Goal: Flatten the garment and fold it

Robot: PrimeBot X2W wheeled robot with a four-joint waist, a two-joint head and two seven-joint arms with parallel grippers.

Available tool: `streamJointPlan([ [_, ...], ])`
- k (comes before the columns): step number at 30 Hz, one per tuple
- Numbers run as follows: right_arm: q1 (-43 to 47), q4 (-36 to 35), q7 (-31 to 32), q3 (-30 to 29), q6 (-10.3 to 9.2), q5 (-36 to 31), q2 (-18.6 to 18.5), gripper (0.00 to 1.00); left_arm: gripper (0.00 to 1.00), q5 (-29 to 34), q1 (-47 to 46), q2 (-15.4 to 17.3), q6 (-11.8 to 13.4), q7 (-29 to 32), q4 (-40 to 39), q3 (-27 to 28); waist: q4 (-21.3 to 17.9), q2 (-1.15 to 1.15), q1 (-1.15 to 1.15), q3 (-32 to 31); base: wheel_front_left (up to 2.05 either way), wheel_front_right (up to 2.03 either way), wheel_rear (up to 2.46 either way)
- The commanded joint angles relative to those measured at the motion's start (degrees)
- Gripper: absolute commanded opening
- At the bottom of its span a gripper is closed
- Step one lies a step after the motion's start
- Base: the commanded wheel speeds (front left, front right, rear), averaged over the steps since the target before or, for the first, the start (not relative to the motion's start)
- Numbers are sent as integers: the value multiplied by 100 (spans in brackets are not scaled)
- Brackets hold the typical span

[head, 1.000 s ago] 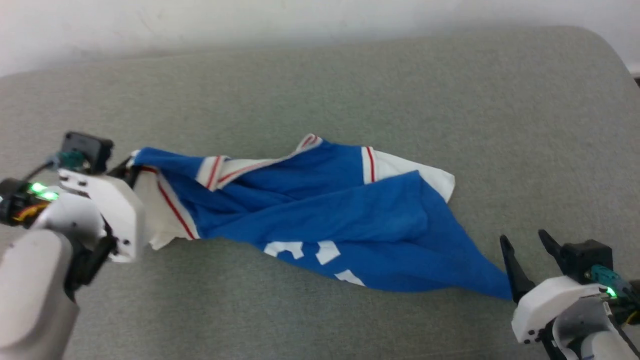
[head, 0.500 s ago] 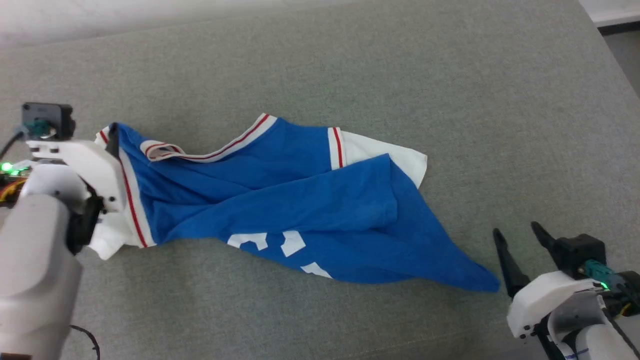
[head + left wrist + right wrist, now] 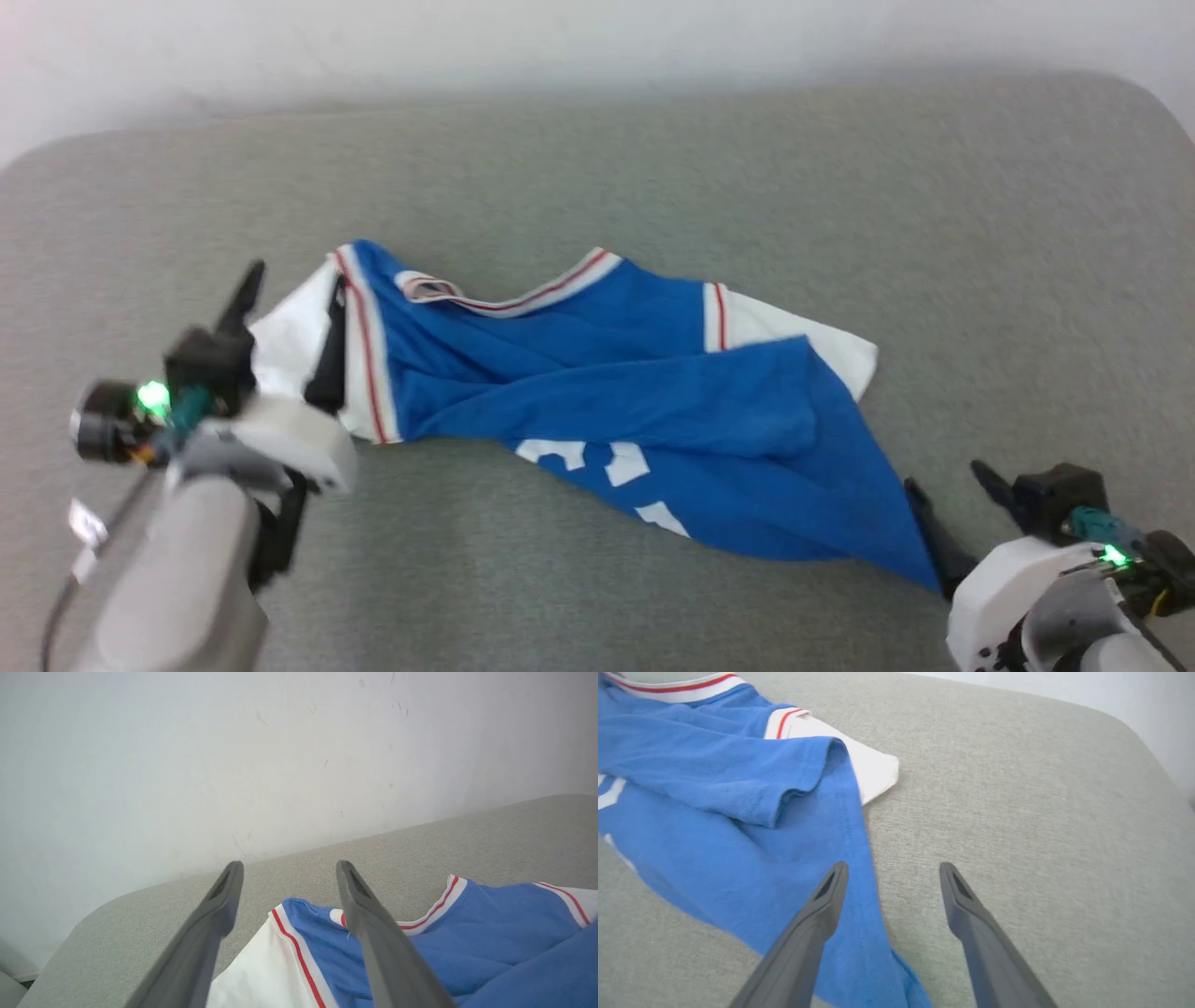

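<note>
Head view: garment point(image 3: 653, 401) rumpled, left gripper point(image 3: 293, 285) w/ jaws apart.

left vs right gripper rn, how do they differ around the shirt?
The left gripper is at the garment's white sleeve end; the right gripper is at its blue bottom corner. The left gripper points fairly level, toward the wall; the right gripper angles down at the grey surface. Shared: both are open, holding nothing, each with one finger over cloth and one over bare surface.
</note>
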Motion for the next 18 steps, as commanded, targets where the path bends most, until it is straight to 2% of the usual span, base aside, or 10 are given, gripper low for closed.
streamJointPlan([
  [1, 64, -45, 78, 129, -12, 129, -76, 100, 100, 75, 299, -79, 129, -105, -230, 6, 521, 0, 1, -496, 0, 0, 0],
  [10, 275, 83, 761, 807, -12, 814, -540, 100, 100, 291, 1844, -537, 671, -226, -1653, -38, 962, 0, 1, -596, 0, 0, 0],
  [17, 42, 654, 803, 812, -12, 723, -547, 100, 100, 322, 2264, -849, 732, -228, -1928, 100, 1156, 0, 1, -409, 0, 0, 0],
  [18, 14, 754, 833, 834, -12, 742, -536, 34, 100, 322, 2263, -885, 720, -228, -1932, 121, 1186, 0, 1, -378, 0, 0, 0],
])
